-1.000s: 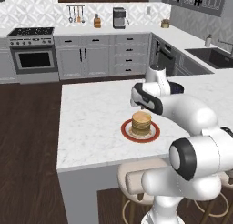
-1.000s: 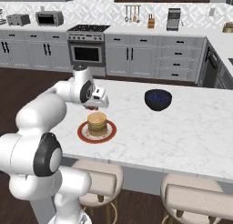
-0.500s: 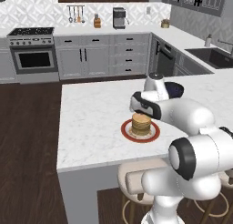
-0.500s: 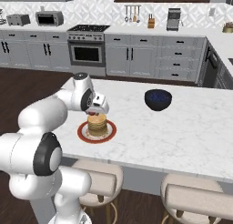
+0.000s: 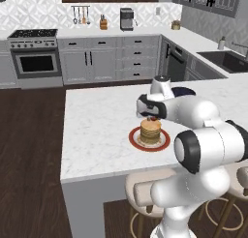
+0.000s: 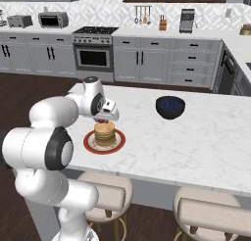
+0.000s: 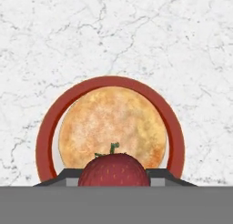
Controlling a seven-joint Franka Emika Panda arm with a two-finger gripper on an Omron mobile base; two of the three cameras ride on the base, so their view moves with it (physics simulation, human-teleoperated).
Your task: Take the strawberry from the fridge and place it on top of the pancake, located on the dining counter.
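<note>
L base view – gripper: two-finger gripper [image 5: 153, 119] on white arm hung directly over stack of golden-brown round pancakes [image 5: 150, 129]; a speck of red showed at fingertips, just above stack top.
L base view – plate: pancakes sat on round red-rimmed plate [image 5: 135, 140], on white marble-look dining counter [image 5: 97, 130]. Dark blue bowl [image 5: 186, 92] partly hidden behind arm, apart from plate.
R base view – gripper: hand [image 6: 104, 120] pointed down over pancake stack [image 6: 104, 132]; red item at tips, close above stack. Contact w/ stack: could not tell.
R base view – surroundings: dark blue bowl [image 6: 170, 107] well apart to one side of plate [image 6: 88, 143]; counter slab [image 6: 206, 137]; pale round stools [image 6: 105, 191] below edge.
Hand view – strawberry: small red strawberry w/ green stalk [image 7: 114, 170] sat between dark finger tips, fingers closed on it, gripped.
Hand view – target: pancake top [image 7: 112, 125] and red plate rim [image 7: 45, 132] lay beyond berry; berry sat toward near edge of pancake disc, not dead centre.
Step in hand (judgement): placing phase; fetch done, berry not yet released.
Next move (judgement): small shift to centre over stack if needed, short descent till berry met pancake top, then open fingers and lift straight up.
Risk (judgement): release too high or off-centre, berry could roll off stack onto plate.
</note>
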